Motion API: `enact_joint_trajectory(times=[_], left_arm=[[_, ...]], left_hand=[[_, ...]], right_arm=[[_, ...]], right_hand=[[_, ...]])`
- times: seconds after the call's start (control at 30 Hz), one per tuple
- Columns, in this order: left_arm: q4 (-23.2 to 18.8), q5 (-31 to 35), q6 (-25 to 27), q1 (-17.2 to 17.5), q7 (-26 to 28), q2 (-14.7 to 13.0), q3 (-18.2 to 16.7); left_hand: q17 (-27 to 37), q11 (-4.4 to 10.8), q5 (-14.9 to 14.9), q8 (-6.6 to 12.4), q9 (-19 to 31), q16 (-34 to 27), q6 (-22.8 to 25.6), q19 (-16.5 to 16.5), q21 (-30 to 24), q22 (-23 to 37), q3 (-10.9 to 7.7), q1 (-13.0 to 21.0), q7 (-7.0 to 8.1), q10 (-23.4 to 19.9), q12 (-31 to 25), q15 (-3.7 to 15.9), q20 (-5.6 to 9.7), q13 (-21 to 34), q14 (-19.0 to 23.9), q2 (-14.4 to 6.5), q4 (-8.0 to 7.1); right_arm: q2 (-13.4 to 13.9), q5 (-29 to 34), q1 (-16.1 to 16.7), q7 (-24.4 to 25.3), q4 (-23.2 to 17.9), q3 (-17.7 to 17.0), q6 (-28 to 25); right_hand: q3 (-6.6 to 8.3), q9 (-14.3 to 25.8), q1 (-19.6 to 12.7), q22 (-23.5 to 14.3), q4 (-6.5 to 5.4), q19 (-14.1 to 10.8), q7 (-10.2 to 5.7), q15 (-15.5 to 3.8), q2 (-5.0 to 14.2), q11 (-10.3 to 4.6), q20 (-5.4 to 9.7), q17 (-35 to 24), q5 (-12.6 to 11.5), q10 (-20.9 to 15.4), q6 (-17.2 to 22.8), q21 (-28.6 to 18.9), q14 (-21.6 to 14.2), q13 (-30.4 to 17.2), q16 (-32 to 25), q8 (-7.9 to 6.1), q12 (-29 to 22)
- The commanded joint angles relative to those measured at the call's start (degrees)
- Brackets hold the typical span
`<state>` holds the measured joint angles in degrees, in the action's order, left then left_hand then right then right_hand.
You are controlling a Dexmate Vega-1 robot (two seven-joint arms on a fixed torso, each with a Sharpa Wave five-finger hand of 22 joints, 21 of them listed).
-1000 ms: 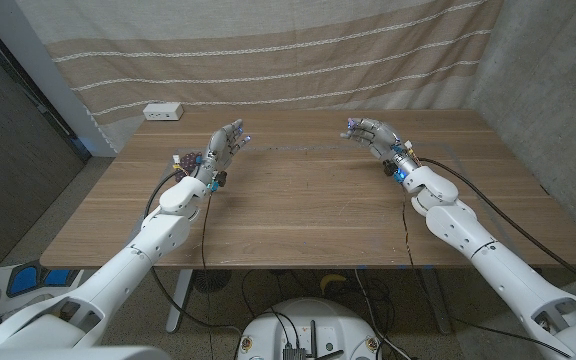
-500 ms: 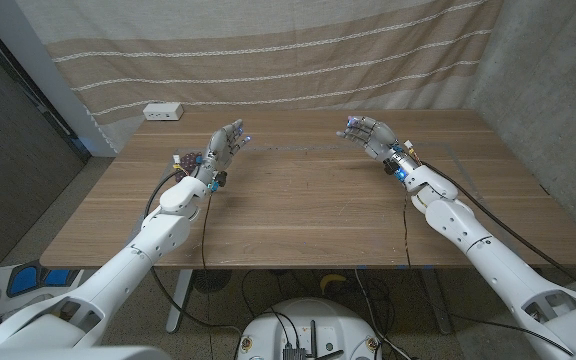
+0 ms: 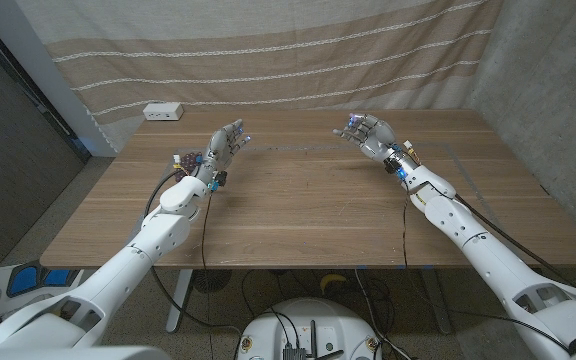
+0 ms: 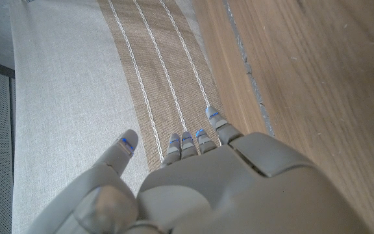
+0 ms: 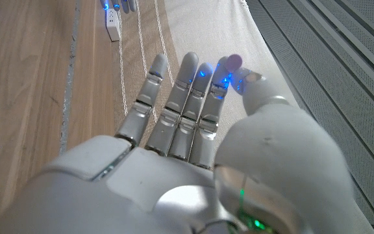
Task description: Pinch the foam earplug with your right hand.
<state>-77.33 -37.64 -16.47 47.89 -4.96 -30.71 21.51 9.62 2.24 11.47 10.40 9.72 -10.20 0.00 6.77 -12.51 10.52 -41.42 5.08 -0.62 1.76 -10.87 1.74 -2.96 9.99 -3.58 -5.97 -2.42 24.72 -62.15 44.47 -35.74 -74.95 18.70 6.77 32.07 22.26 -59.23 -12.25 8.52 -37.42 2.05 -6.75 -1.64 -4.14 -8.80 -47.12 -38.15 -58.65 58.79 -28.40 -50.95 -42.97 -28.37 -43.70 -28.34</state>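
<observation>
A small pinkish foam earplug (image 5: 234,60) sits pinched between the thumb tip and a fingertip of my right hand (image 5: 193,123); the other fingers reach straight out beside it. In the head view the right hand (image 3: 370,134) hovers over the far right part of the wooden table (image 3: 298,210), and the earplug is too small to make out there. My left hand (image 3: 224,147) is raised over the far left part of the table with its fingers apart and nothing in it. Seen from the left wrist, the left hand (image 4: 200,188) points at the curtain.
A white power strip (image 3: 163,111) lies at the table's back left corner, also visible as the power strip (image 5: 112,25) in the right wrist view. A striped curtain (image 3: 268,50) hangs behind the table and a concrete wall (image 3: 558,90) stands on the right.
My right hand has drifted slightly up and to the left, still pinching. The left hand has not moved.
</observation>
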Motion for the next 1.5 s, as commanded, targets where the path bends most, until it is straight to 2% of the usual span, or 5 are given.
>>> enact_joint_trajectory(times=[0.03,0.87,1.1,1.37,1.5], left_arm=[[0.0,-0.1,0.2,0.0,-0.1,-0.1,0.0],[3.6,-2.1,-0.5,-1.3,-4.4,-0.7,-0.8],[6.3,-3.4,-1.6,-2.0,-7.3,-0.9,-1.6],[10.4,-4.6,-2.7,-3.7,-11.2,-0.7,-2.0],[12.4,-4.9,-3.0,-4.8,-13.1,-0.6,-2.1]], left_hand=[[0.0,0.27,-0.2,-0.02,0.3,0.1,-0.3,0.1,0.2,0.2,-0.25,0.5,-0.09,0.3,-0.2,0.26,-0.38,0.3,-0.3,-4.0,0.37],[0.0,0.15,-0.2,-0.05,0.3,0.1,-0.4,0.1,0.2,0.2,0.01,0.7,-0.09,0.4,-0.1,0.28,-0.35,0.3,-0.3,-4.0,0.8],[0.0,0.22,-0.2,-0.02,0.3,0.1,-0.4,0.1,0.2,0.2,0.06,0.7,-0.03,0.3,-0.2,0.25,-0.35,0.3,-0.3,-4.1,0.87],[0.0,0.25,-0.3,-0.02,0.3,0.0,-0.4,0.1,0.2,0.2,0.11,0.7,0.14,0.2,-0.2,0.23,-0.4,0.3,-0.3,-4.0,0.92],[0.0,0.27,-0.3,0.0,0.3,0.0,-0.3,0.1,0.2,0.2,0.1,0.7,0.16,0.3,-0.2,0.22,-0.36,0.3,-0.3,-4.0,0.93]], right_arm=[[-1.1,-0.8,-0.8,-3.2,1.8,-0.6,-1.1],[-1.7,2.1,-0.9,-1.4,1.0,0.1,0.2],[-2.6,3.6,0.0,3.3,-0.7,0.4,1.8],[-3.3,5.7,0.9,7.0,-2.1,1.1,4.5],[-3.7,6.1,1.4,8.3,-2.4,1.0,6.1]], right_hand=[[1.24,5.9,1.0,0.1,-0.8,0.5,0.06,-4.92,0.2,-3.24,-0.41,-0.5,-0.5,-1.3,0.0,-0.1,0.5,0.3,0.3,-0.28,0.3],[1.43,4.6,2.2,0.1,-0.72,4.4,-0.84,-4.68,0.35,-3.25,-2.35,-2.4,-1.3,2.0,-1.7,0.1,4.9,2.7,2.4,0.73,3.9],[0.49,3.2,3.1,0.0,-0.81,5.7,-1.63,-3.71,0.42,-2.96,-3.16,-3.6,-1.0,5.8,-2.4,0.0,8.7,2.5,3.6,1.44,5.6],[0.16,1.1,4.0,0.1,-0.24,7.8,-2.65,-1.21,-0.26,-2.18,-3.31,-3.6,-0.9,14.4,-6.2,0.0,14.4,3.7,6.8,3.36,10.5],[-2.53,0.1,5.1,0.3,0.01,10.1,-2.14,-0.12,-1.63,-1.78,-3.48,-3.9,0.9,17.4,-9.1,0.5,17.2,3.6,7.5,4.63,12.2]])
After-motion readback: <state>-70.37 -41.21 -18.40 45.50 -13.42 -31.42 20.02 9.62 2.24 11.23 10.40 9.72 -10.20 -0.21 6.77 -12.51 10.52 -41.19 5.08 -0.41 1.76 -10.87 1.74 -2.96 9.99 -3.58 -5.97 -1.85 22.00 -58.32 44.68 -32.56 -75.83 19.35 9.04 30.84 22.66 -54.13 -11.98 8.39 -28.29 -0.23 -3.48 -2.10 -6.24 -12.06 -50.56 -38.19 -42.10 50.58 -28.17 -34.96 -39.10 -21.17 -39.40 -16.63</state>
